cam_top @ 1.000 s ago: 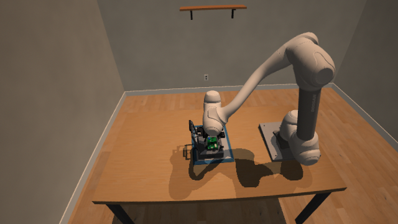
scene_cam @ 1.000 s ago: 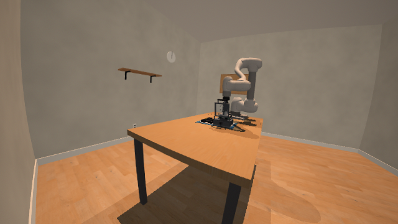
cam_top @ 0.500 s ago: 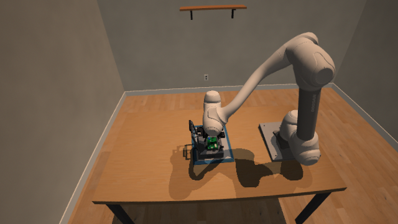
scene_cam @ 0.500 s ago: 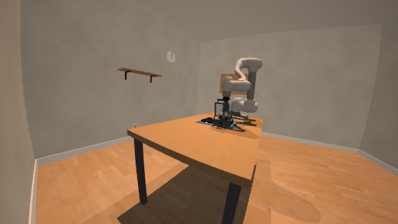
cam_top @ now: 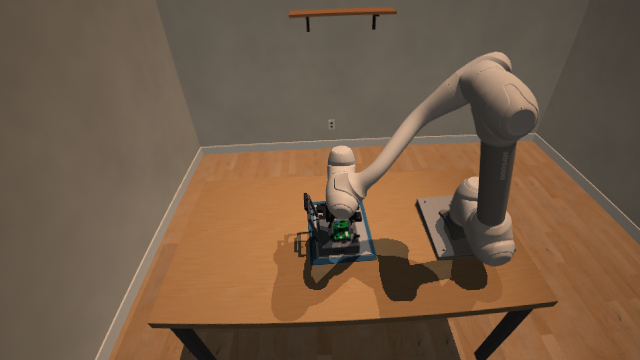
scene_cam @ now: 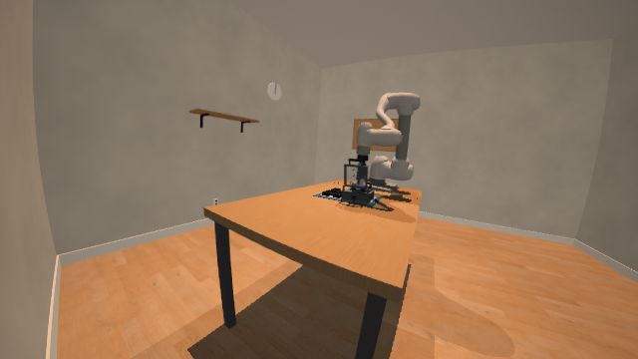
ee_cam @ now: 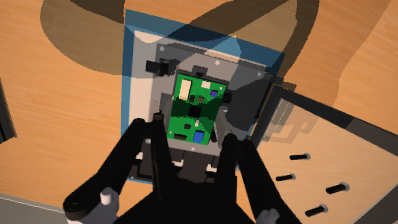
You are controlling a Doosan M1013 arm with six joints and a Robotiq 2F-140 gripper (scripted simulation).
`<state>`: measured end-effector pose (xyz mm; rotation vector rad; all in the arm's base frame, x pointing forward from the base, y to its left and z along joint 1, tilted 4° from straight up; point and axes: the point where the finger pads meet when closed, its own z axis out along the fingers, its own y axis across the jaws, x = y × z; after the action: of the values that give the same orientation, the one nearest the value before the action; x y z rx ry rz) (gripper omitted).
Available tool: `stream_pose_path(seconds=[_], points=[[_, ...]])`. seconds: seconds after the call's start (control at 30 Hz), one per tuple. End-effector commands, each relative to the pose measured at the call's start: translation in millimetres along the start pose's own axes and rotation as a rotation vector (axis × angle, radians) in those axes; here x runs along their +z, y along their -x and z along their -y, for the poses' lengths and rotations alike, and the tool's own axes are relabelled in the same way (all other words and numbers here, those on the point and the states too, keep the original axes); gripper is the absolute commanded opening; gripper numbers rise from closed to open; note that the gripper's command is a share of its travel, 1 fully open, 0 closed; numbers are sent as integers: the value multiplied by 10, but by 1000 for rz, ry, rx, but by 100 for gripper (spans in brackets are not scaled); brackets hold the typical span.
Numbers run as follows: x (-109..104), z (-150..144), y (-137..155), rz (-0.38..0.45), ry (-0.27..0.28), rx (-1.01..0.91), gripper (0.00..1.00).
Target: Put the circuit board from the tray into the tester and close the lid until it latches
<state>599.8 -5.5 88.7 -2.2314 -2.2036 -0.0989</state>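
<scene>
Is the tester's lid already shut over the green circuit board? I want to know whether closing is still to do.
No: in the wrist view the clear lid stands swung open to the side, and the green circuit board is fully uncovered.
</scene>
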Motion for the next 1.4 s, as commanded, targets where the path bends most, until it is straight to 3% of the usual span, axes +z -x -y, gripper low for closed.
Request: stream_pose_path(seconds=[0.0,1.13,1.17,1.37], points=[[-1,0,0,0,0,0,46],[33,0,0,0,0,0,46],[33,0,0,0,0,0,58],[33,0,0,0,0,0,58]])
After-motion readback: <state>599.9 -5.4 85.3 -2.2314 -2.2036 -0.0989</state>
